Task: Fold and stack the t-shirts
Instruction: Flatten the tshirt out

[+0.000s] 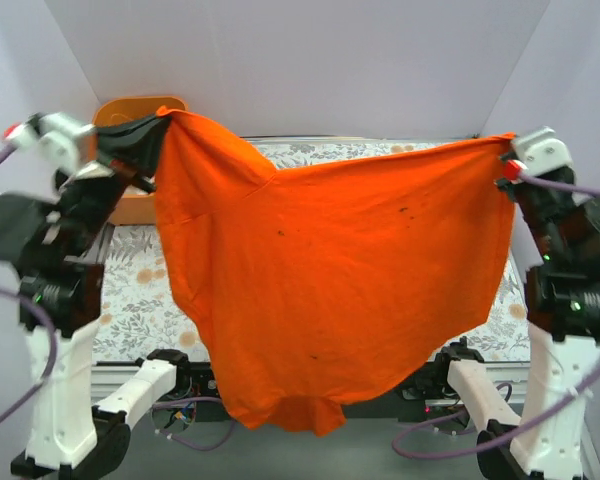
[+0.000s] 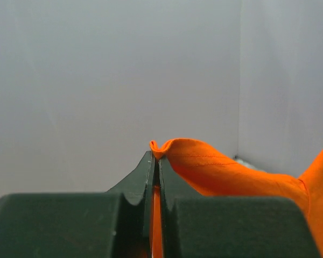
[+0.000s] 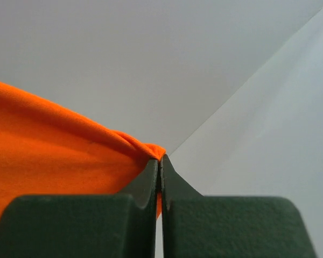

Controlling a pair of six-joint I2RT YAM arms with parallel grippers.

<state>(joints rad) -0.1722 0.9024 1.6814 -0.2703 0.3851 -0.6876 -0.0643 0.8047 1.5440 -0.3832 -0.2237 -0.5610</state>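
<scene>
Holding the orange t-shirt up w/ both arms, I see it spread wide above the floral tablecloth. Left gripper is pinching one top corner over the tablecloth's far-left edge. Right gripper is clamped on the other corner over its far-right edge. Shirt's bottom droops past the tablecloth's near edge. Orange tub sits at its far-left corner.

Left arm, right arm: white lower links, black joint housings, green LEDs. Purple cables trail off left and right sides. White wrist heads, red-marked, upper corners. Fingers matte dark green.
</scene>
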